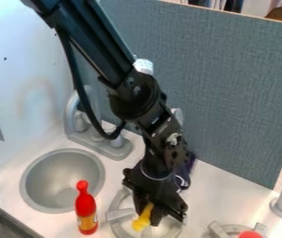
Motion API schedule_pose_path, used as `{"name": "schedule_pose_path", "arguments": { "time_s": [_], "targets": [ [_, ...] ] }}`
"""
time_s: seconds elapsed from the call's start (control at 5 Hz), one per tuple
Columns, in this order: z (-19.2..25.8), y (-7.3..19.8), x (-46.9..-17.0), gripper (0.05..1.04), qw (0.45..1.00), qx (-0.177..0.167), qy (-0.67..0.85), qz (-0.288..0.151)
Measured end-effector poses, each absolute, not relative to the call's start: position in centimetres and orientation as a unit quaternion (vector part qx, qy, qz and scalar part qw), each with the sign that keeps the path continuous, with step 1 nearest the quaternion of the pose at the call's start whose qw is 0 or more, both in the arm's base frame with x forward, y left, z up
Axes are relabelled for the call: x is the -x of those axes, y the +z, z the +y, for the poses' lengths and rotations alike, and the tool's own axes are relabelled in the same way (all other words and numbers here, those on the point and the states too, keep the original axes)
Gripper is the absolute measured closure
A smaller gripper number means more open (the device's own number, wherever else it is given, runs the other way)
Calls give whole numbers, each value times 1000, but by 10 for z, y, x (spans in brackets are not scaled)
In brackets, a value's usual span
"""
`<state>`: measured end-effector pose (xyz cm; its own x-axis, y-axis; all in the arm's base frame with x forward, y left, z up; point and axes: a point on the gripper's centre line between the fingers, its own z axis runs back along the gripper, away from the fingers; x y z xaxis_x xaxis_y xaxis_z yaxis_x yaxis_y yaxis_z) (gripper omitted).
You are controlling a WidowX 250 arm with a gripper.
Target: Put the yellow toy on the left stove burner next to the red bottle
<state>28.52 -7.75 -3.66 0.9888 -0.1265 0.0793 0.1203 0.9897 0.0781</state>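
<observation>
Before a grey partition (218, 79), pinches a yellow object (143, 220) near its upper end with the gripper (148, 212), probably to leave the lower end free over the grey burner (119, 215), near the red bottle (86, 209).

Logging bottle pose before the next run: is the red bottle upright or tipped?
Upright: the red bottle has its narrow cap at top, its base on the counter beside the sink.
</observation>
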Motion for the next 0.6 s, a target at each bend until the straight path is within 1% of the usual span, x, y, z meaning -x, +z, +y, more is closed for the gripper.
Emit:
{"name": "schedule_pose_path", "arguments": {
  "time_s": [0.2, 0.4, 0.6],
  "targets": [
    [-70, -44, -298, 724, 997, -46, -47, -30],
    [-61, -59, -309, 724, 998, -54, -30, -9],
    [-57, -69, -317, 724, 998, -56, -25, 5]
  ]
}}
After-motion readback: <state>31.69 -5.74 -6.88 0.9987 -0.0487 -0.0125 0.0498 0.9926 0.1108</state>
